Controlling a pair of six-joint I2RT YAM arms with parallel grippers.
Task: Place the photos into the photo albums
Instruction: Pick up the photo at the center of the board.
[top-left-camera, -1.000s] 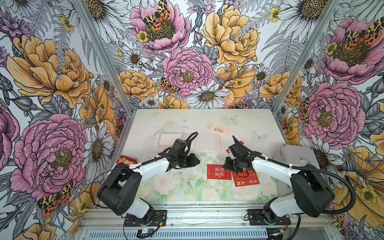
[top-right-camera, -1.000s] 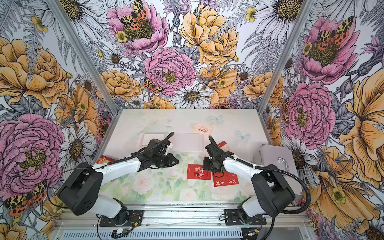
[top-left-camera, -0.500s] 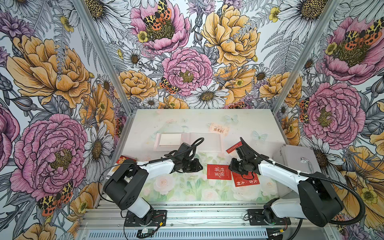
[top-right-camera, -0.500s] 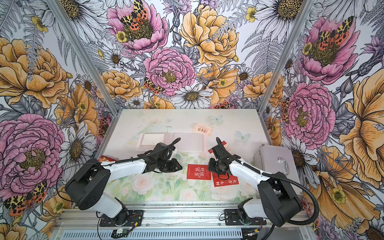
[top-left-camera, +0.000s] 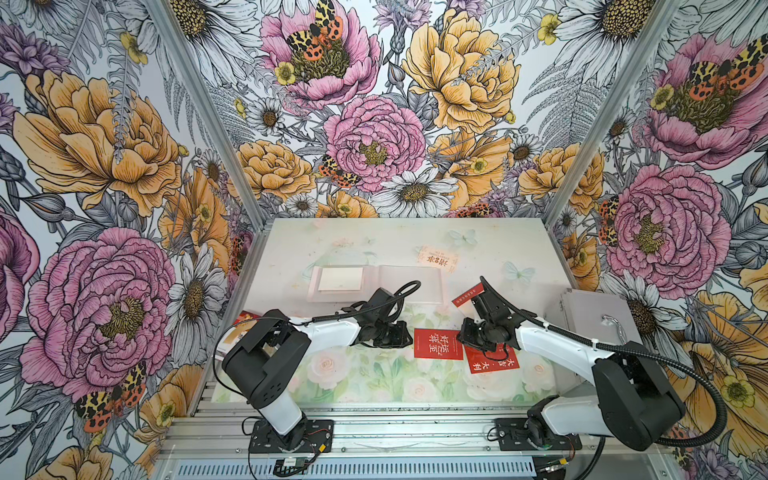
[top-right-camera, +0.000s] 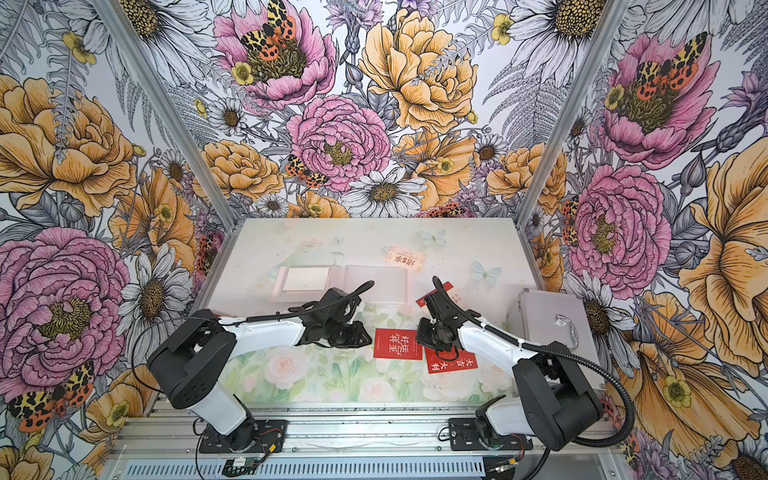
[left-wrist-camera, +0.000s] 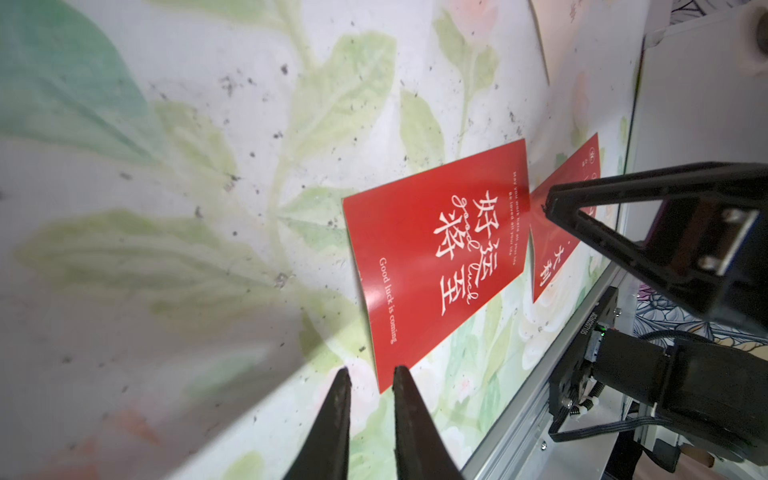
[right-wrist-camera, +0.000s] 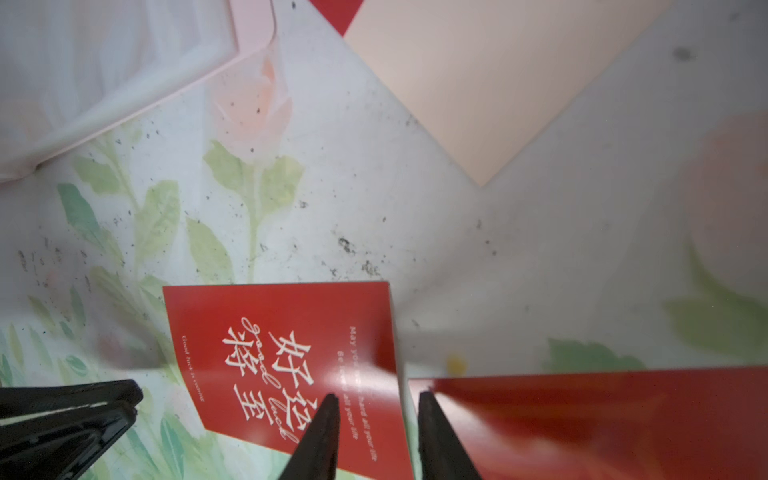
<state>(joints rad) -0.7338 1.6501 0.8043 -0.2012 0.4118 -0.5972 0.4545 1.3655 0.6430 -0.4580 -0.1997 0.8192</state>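
The fingers of our right gripper (right-wrist-camera: 376, 395) stand a little spread, straddling one short edge of the red card (right-wrist-camera: 282, 353), which looks slightly lifted there but is not pinched. Our left gripper (left-wrist-camera: 371, 374), narrowly parted and empty, sits just off the opposite end. The card's length runs between us. Both top views show the card between the wrists and the open album (top-left-camera: 411, 282) behind it.

Bold floral walls (top-left-camera: 374, 124), pastel floral tabletop (top-left-camera: 353, 374).

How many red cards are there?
4: middle red card and right red card side by side up front; far red card behind the right arm; another at the table's left edge. Others may be hidden.
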